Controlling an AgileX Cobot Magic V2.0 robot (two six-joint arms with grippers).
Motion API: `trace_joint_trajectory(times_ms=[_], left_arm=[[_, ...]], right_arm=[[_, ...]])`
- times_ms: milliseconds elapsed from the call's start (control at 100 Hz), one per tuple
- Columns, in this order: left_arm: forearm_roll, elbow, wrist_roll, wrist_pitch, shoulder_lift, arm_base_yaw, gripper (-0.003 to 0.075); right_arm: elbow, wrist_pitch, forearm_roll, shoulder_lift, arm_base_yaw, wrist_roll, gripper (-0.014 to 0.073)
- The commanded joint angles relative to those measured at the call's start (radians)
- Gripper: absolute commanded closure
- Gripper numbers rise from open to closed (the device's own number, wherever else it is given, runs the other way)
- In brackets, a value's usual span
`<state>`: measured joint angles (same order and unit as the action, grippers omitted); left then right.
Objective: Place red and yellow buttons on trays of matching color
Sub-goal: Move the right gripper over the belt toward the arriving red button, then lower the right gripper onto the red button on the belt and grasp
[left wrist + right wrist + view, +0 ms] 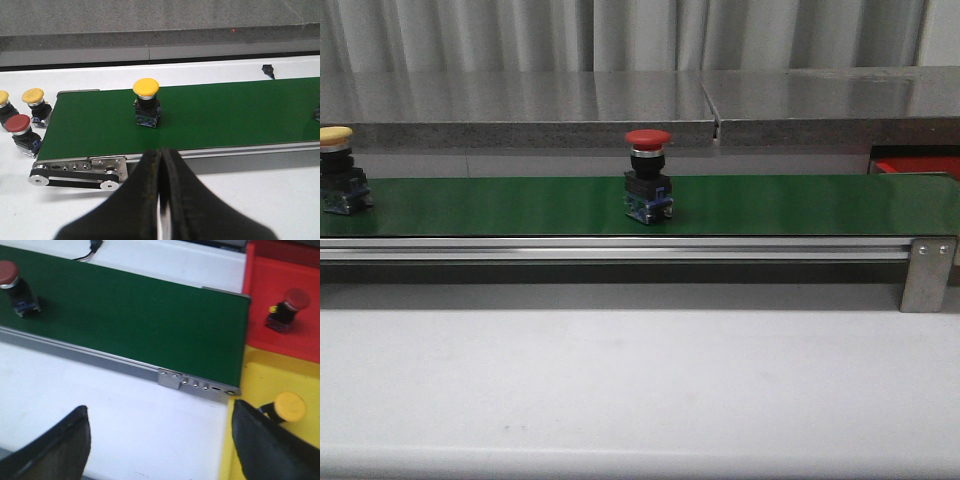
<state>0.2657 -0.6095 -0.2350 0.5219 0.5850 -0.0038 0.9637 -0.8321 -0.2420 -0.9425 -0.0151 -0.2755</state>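
Observation:
A red button (648, 175) stands mid-belt on the green belt (790, 205); the right wrist view shows this red button (15, 287) too. A yellow button (338, 170) rides at the belt's left end and is the yellow button (146, 102) in front of my left gripper (161, 152), which is shut and empty over the white table. My right gripper (160, 410) is open and empty near the belt's right end. Beyond that end lie a red tray (260, 290) holding a red button (287, 310) and a yellow tray (280, 370) holding a yellow button (287, 407).
Off the belt's left end, loose buttons stand on the white table: a yellow one (35, 100), a red one (22, 132) and a further yellow one (2, 100) at the frame edge. A grey stone ledge runs behind the belt. The red tray (915, 165) shows at far right.

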Motion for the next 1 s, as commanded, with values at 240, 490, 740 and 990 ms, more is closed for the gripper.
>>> trace_joint_trajectory(times_ms=[240, 490, 740, 990], left_arm=[[0.020, -0.025, 0.000, -0.079, 0.005, -0.007, 0.0741], [0.020, -0.025, 0.000, -0.079, 0.005, -0.007, 0.0741], [0.020, -0.025, 0.000, -0.079, 0.005, -0.007, 0.0741], [0.020, -0.025, 0.000, -0.079, 0.005, -0.007, 0.0741]], right_arm=[[0.251, 0.020, 0.015, -0.421, 0.216, -0.036, 0.0013], [0.442, -0.039, 0.019, -0.668, 0.306, -0.036, 0.0013], [0.606, -0.090, 0.019, -0.814, 0.365, -0.036, 0.0013], [0.730, -0.090, 0.019, -0.912, 0.384, -0.036, 0.0013]])
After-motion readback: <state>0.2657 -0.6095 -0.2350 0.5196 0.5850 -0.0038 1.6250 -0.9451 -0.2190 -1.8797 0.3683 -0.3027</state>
